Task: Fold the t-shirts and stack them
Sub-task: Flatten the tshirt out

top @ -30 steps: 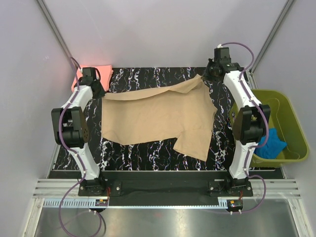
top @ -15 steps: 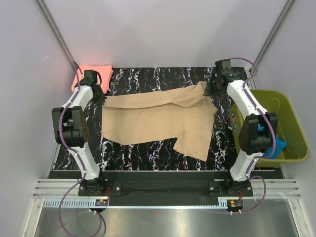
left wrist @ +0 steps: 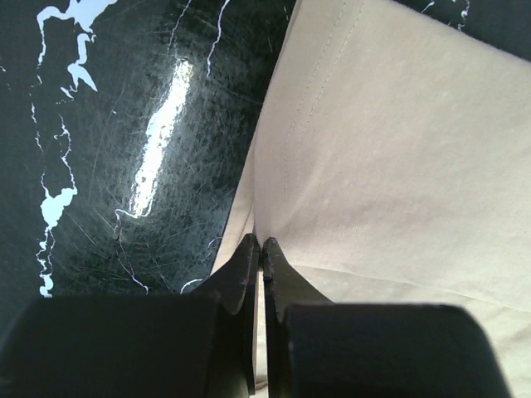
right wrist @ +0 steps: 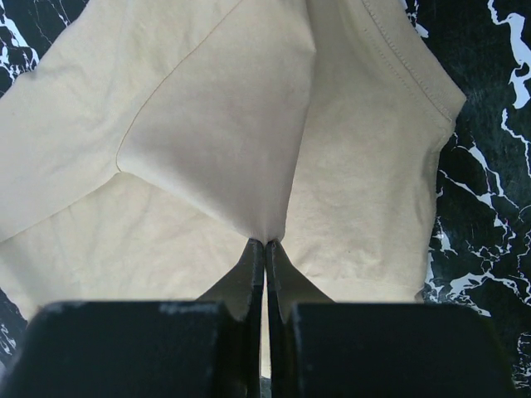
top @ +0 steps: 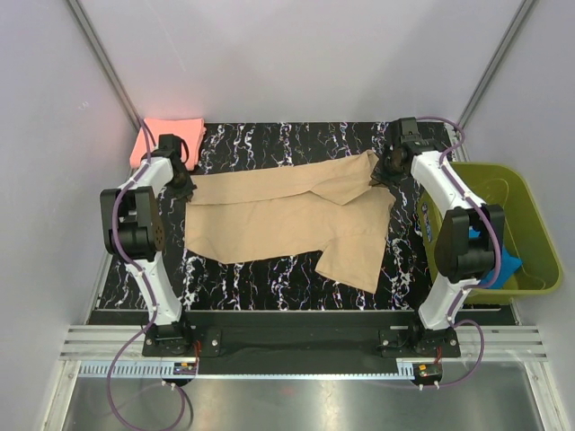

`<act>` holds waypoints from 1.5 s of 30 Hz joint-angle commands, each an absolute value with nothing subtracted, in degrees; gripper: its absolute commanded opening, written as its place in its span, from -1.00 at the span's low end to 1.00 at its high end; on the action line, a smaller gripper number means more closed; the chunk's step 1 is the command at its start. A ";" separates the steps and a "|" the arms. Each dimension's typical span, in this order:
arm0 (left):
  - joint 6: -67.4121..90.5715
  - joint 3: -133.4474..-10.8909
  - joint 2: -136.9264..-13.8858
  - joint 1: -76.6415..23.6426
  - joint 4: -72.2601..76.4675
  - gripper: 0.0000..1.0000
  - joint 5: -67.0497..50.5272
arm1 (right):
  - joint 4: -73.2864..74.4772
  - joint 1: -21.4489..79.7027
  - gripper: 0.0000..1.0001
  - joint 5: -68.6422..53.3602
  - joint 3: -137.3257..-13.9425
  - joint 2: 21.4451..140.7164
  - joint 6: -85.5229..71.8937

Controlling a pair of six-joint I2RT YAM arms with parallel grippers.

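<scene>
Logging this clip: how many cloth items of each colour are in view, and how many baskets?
tan shirt, spread out: 1
pink shirt, folded at the far left corner: 1
blue cloth, lying in the basket: 1
green basket: 1
Total: 4

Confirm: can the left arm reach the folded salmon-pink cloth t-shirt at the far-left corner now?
Likely yes: the salmon-pink cloth t-shirt lies close, nothing between, but the left gripper is shut on the tan-beige cloth t-shirt.
</scene>
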State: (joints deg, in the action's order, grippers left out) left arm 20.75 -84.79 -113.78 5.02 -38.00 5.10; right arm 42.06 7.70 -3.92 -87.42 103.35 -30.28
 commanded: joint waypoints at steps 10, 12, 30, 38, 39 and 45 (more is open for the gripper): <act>21.53 -90.79 -112.50 5.36 -37.53 -1.00 5.89 | 41.05 7.29 -1.00 -3.78 -89.37 100.89 -31.29; 22.14 -92.89 -112.85 5.45 -36.83 -1.00 5.19 | 41.04 7.21 -1.00 -3.34 -93.57 102.21 -31.46; 27.07 -100.72 -118.91 8.35 -23.04 -1.00 -4.83 | 39.21 7.12 -1.00 -5.71 -129.64 121.46 -32.96; 25.49 -99.67 -120.67 9.58 -23.55 -1.00 -5.80 | 39.56 7.12 -1.00 -6.33 -118.32 114.98 -33.40; 25.23 -99.23 -120.33 9.58 -23.99 -1.00 -6.15 | 39.12 7.12 -1.00 -6.07 -116.13 112.35 -33.49; 24.61 -96.07 -119.88 9.67 -28.29 -1.00 -5.54 | 37.97 7.12 -1.00 -6.15 -104.25 105.49 -33.66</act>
State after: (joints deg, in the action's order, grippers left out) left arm 25.74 -97.30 -121.03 9.21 -26.87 -4.82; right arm 40.12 7.55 -5.72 -106.87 112.60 -33.32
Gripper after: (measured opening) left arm 0.023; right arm 0.012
